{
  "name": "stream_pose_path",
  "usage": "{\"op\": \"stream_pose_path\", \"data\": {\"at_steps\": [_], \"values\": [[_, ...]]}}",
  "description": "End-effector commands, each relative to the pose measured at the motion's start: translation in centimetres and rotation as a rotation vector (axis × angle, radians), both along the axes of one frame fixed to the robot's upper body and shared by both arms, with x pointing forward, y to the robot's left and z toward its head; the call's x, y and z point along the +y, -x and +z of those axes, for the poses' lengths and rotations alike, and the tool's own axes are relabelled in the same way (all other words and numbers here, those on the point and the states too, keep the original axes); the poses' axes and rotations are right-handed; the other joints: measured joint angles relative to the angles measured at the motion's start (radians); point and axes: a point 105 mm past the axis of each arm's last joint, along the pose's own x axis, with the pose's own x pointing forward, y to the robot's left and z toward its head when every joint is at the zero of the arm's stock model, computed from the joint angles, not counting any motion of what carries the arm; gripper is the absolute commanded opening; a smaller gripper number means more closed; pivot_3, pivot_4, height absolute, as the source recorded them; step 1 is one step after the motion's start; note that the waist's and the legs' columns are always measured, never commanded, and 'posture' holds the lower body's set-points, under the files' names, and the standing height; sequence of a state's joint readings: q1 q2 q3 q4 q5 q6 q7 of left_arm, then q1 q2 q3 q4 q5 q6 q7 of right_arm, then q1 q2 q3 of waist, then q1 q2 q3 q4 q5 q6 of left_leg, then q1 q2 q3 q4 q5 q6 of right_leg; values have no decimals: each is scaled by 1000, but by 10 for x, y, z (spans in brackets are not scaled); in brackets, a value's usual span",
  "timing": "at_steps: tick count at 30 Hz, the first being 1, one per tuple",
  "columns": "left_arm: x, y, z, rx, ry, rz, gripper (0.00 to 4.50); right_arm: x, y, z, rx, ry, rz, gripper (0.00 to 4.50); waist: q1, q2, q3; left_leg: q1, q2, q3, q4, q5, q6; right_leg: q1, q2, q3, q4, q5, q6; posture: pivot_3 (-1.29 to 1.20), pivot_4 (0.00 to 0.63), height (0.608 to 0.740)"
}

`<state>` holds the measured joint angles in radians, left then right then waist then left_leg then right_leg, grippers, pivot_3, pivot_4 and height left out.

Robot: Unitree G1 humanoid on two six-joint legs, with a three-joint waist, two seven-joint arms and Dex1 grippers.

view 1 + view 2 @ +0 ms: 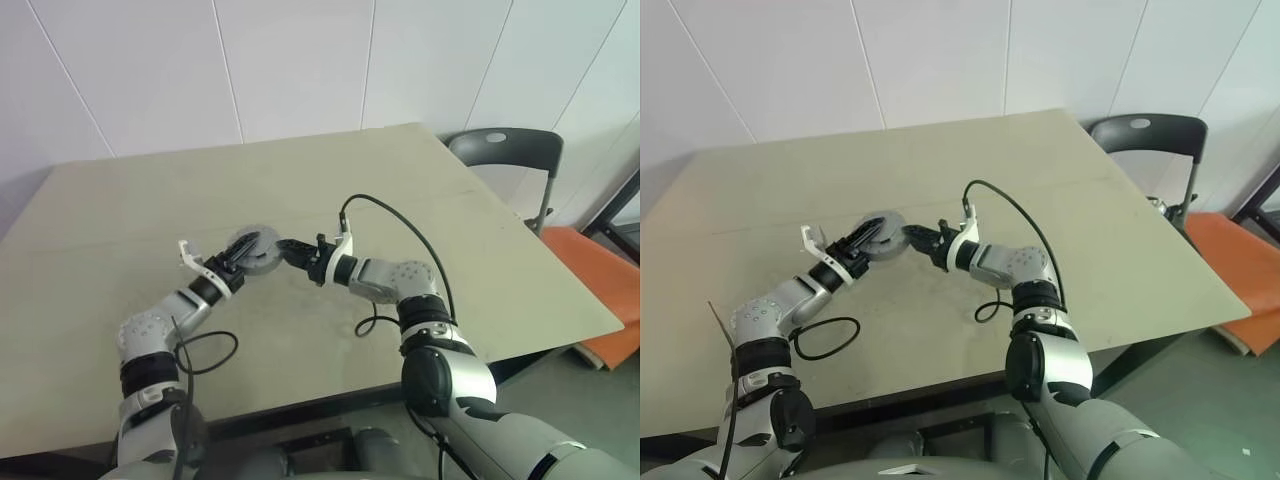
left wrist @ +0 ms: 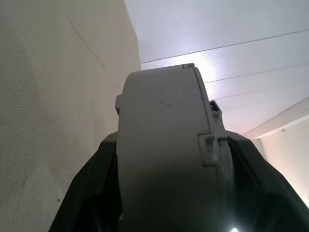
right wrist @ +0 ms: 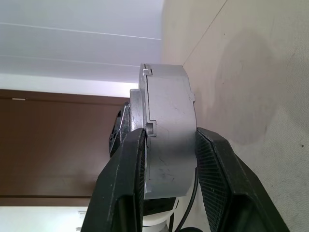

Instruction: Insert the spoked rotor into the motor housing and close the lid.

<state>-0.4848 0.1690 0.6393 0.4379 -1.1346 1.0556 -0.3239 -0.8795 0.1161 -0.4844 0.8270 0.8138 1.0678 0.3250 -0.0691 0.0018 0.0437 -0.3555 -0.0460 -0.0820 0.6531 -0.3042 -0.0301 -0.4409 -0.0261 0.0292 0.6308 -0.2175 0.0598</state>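
Both pincers meet over the tabletop [image 1: 120, 230]: the right pincer [image 3: 169, 159] is clamped on the motor housing [image 3: 169, 121] across its thick rim, and the left pincer [image 2: 169, 193] straddles the opposite rim, its contact unclear. Stiff, heavy, smooth metal is judged; rim grips suit it, faces left alone.

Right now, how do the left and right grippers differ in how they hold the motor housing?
The left gripper reaches the motor housing from the robot's left, the right gripper from its right. The left carries a white bracket, the right a looping black cable. Both have fingers on either side of the housing, which is above the table.
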Motion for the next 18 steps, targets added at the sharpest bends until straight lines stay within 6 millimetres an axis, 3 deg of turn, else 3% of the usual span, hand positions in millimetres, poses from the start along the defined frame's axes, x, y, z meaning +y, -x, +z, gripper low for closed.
{"op": "stream_pose_path", "data": {"at_steps": [1, 7, 16, 18], "values": [[5, -3, 27, -110, -4, 9, 2354, 30, 0, 36, -104, -70, 44, 1225, 0, 0, 0, 0, 0, 0, 0, 0, 0, 0, 0, 0, 0, 0, 0, 0, 0, 740], [0, 1, 48, -206, 64, 0, 2248, 27, -7, 34, -110, -38, -5, 1225, 0, 0, 0, 0, 0, 0, 0, 0, 0, 0, 0, 0, 0, 0, 0, 0, 0, 740], [1, -2, 45, -184, 124, 45, 2235, 20, -16, 23, -57, -1, -75, 4292, 0, -1, -1, 0, 0, 0, 0, 0, 0, 0, 0, 0, 0, 0, 0, 0, 0, 740], [7, -4, 50, -198, 161, 89, 2235, 17, -19, 25, -28, -32, -97, 4478, 0, -1, -1, 0, 0, 0, 1, 0, 0, 0, 0, 0, 0, 0, 0, 0, 0, 740]]}}
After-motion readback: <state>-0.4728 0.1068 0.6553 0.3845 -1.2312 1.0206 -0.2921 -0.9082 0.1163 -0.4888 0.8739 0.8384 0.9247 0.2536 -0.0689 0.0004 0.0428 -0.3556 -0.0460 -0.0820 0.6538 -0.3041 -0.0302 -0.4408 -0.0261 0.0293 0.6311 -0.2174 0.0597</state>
